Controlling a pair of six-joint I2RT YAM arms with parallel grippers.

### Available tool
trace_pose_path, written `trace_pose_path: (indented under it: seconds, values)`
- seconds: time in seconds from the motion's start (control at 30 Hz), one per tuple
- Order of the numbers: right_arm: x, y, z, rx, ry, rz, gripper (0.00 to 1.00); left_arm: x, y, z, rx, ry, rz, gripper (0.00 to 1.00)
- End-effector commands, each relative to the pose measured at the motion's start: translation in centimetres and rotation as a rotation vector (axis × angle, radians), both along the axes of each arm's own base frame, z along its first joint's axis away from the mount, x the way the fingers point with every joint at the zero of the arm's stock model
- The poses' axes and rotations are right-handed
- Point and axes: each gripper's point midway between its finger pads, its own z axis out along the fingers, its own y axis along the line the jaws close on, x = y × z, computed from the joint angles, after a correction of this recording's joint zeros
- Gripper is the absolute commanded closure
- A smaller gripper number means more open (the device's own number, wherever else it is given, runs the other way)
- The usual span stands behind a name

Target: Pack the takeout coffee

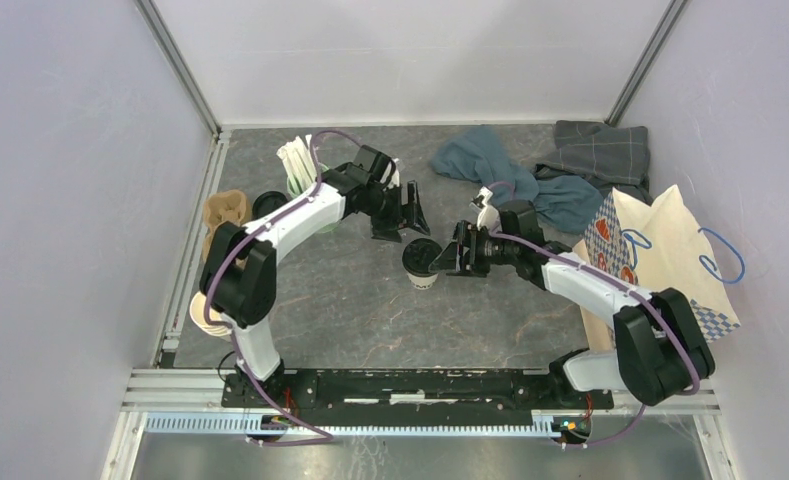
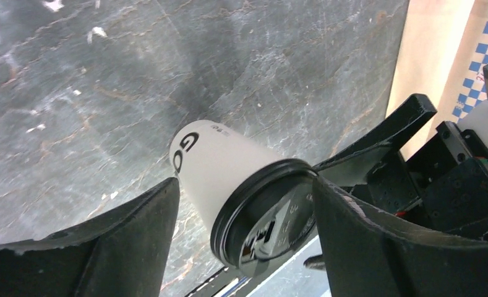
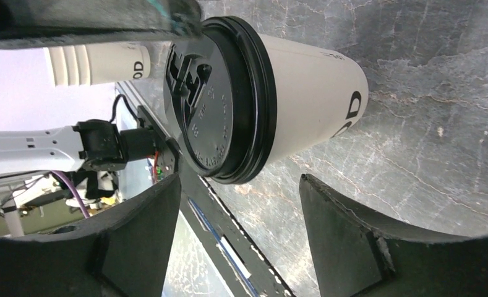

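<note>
Coffee cup (image 1: pixel 422 264) is seen standing upright near the middle of the table (image 1: pixel 350 310), its long axis vertical, base down on the surface and lid (image 3: pixel 210 93) facing up. The body is formed of smooth white paper that narrows toward the base, and large black letters are printed low on its side. The top is closed by a round black plastic lid with a raised rim and moulded relief on its face. The tabletop is a dark grey, stone-like sheet veined with pale cracks.

The left gripper (image 1: pixel 400 228) is positioned just behind the cup with its jaws spread wide; nothing is clamped, and the cup is framed in the gap beyond its fingertips in the left wrist view. The right gripper (image 1: pixel 448 256) is brought in from the cup's right, also released, with one black finger shown close against the lid's rim; whether contact is made cannot be told.

A cream bag (image 1: pixel 660 250) with blue checks, red hearts and blue handles is placed at the table's right edge.
</note>
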Motion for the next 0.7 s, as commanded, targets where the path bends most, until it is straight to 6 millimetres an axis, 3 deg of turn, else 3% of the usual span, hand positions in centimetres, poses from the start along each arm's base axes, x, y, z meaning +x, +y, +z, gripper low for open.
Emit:
trace_pose_path:
  seconds: [0.0,0.1,0.2,0.3,0.33,0.47,0.67]
  values:
    - [0.7,-0.9,2.5,-0.005,-0.111,0.045,0.21,0.2,1.9,4.9,0.041,-0.148,0.04,0.11]
    - [2.2,-1.7,3.4,0.025,-0.156,0.059,0.16,-1.1,3.4,5.9,0.036,-0.133,0.112,0.13]
    - [3.3,-0.9,4.1,0.069,-0.174,0.139,0.16,-2.7,4.3,6.3,-0.046,-0.095,0.183,0.22]
    - [4.7,-0.2,4.0,0.079,-0.194,0.175,0.17,-4.2,4.5,4.7,-0.163,0.012,0.244,0.42]
    - [5.2,0.0,4.0,0.079,-0.204,0.186,0.18,-4.5,4.3,4.2,-0.194,0.043,0.256,0.45]
    - [6.1,0.3,3.2,0.07,-0.189,0.212,0.23,-5.1,3.2,3.4,-0.29,0.103,0.259,0.46]
    - [6.0,0.4,2.4,0.073,-0.169,0.223,0.29,-5.3,3.3,1.4,-0.254,0.16,0.271,0.56]
